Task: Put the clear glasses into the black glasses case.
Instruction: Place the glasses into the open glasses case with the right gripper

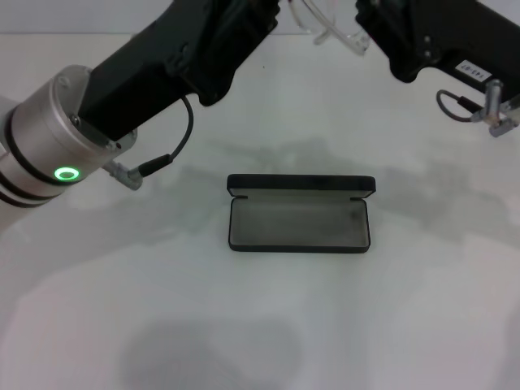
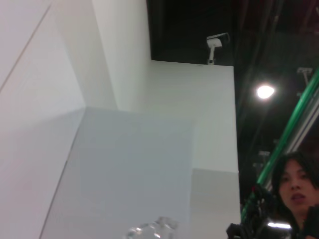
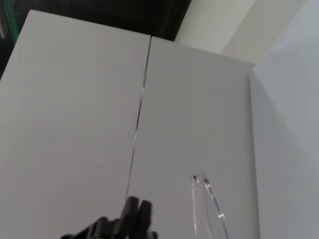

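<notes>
The black glasses case [image 1: 299, 225] lies open in the middle of the white table, its grey lining up and its lid [image 1: 301, 185] standing along the far side. The clear glasses [image 1: 329, 28] hang in the air well beyond the case. They sit between my left gripper [image 1: 272, 12] and my right gripper [image 1: 366, 28], which both reach in from above. Where either gripper touches the glasses is hidden by the arms. A clear piece of the glasses [image 2: 149, 231] shows in the left wrist view. One thin clear arm [image 3: 208, 209] shows in the right wrist view.
The white table [image 1: 260, 325] spreads around the case. My left arm's silver cuff with a green ring light [image 1: 67, 173] hangs over the table's left side. A cable and connector [image 1: 487, 114] dangle from the right arm. A dark gripper part [image 3: 130, 219] shows in the right wrist view.
</notes>
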You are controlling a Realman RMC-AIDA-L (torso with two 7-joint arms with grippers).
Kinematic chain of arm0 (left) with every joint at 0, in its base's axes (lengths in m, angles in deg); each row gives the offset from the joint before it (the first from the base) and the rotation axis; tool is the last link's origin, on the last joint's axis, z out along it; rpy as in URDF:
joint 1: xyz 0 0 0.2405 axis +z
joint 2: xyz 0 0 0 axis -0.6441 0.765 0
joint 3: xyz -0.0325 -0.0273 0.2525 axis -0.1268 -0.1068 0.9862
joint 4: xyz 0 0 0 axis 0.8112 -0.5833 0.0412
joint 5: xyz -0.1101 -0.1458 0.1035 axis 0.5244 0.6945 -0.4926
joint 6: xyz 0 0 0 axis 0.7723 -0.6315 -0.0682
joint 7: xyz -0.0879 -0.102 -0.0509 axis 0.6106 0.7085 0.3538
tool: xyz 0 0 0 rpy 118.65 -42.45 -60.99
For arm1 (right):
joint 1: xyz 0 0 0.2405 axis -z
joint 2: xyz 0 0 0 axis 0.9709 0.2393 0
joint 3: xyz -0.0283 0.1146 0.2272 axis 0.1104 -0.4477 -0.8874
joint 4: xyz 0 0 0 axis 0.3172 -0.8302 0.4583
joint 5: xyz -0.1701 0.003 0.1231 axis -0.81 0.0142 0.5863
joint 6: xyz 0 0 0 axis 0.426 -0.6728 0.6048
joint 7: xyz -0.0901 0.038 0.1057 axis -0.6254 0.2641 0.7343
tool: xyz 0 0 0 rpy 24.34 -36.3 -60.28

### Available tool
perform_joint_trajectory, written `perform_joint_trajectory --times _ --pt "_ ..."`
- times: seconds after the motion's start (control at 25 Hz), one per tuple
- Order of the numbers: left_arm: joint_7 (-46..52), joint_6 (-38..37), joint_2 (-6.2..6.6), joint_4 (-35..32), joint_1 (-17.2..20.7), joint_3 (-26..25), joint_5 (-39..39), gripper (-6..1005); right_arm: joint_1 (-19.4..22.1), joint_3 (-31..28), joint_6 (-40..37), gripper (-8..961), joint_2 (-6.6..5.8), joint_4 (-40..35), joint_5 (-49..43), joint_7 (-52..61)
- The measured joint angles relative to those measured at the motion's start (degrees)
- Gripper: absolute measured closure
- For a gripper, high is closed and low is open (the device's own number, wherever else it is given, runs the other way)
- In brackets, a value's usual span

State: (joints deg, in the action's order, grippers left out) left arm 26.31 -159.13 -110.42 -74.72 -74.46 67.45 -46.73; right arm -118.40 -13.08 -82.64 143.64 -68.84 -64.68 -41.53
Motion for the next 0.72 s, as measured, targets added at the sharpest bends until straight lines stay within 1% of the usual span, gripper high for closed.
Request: perform_joint_trajectory --times 0.4,0.72 --pt "0.9 3.7 0.0 1.9 0.0 0.0 2.9 941 -0.8 2.9 1.6 913 -0.09 -0.2 0.0 -0.6" --pt "0.9 4.3 0.0 2.2 -0.1 0.0 3.0 941 -0.8 3.7 2.4 913 -0.07 -0.3 0.5 -1.4"
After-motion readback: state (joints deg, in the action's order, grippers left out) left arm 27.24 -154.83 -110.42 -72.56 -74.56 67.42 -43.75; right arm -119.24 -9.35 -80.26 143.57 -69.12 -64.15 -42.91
